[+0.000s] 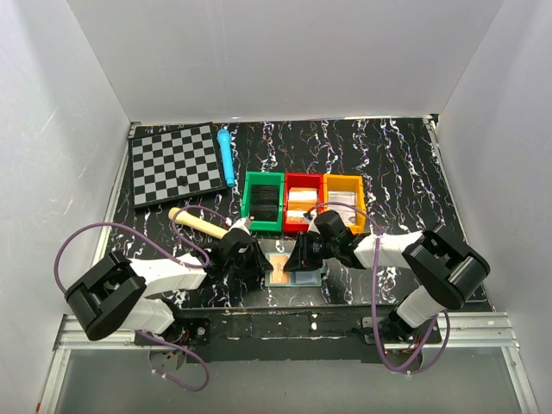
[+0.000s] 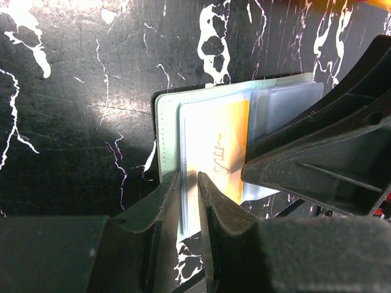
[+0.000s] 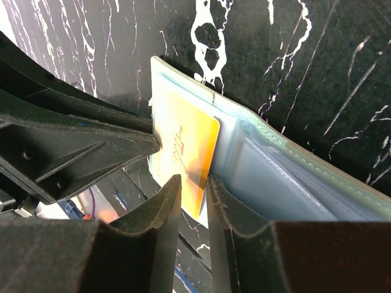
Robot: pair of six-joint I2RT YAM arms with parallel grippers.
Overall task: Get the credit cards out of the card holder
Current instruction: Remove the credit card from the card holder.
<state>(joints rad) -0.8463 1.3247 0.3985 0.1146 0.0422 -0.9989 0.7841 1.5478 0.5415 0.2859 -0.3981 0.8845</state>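
Note:
The card holder lies open on the black marbled table between both grippers, showing a pale green rim and clear blue sleeves. An orange credit card sits in its left panel and partly sticks out of the sleeve. My left gripper stands at the panel's left edge, its jaws a narrow slit apart with the sleeve's edge between them. My right gripper straddles the card's right edge with a small gap left. In the top view the left gripper and the right gripper nearly meet.
Green, red and orange bins stand just behind the holder. A chessboard and a blue toy microphone lie at the back left. A wooden stick lies beside the left arm.

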